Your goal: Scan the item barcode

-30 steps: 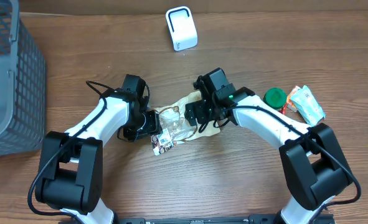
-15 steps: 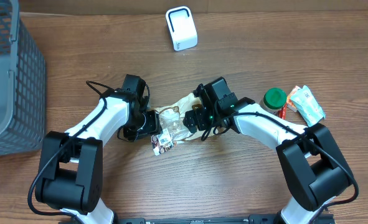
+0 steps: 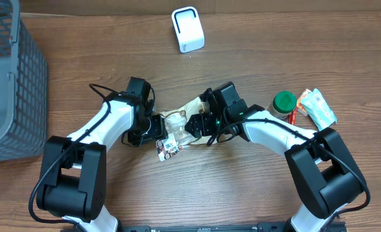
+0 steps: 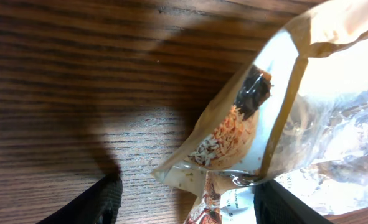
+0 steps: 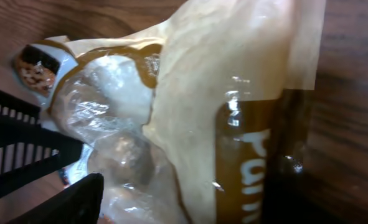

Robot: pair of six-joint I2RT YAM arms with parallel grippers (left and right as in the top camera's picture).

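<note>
Since a second before, the right pincer had slid leftward and a little toward the robot along the snack bag, so that it stood over the bag's clear middle rather than its tan right end. Nothing else had shifted: the left pincer sat at the same spot at the bag's left end, and the bag lay as before on the wooden surface, stretched between the two pincers, with its white printed end toward the robot, just beside the left pincer. In the left wrist view the left pincer's fingers stood apart with the bag's lower corner between them; bare wood showed between one finger and the bag, so that pincer was open and not clamped. In the right wrist view the bag filled nearly everything, crumpled clear film beside a tan panel with a brown stripe. Two dark fingers showed at the left and lower left, close against the film, and whether the right pincer was open or closed on the bag could not be told. The white scanner stood well apart at the back of the surface, a grey basket was at the far left, and a green-lidded jar and a packet were to the right.
</note>
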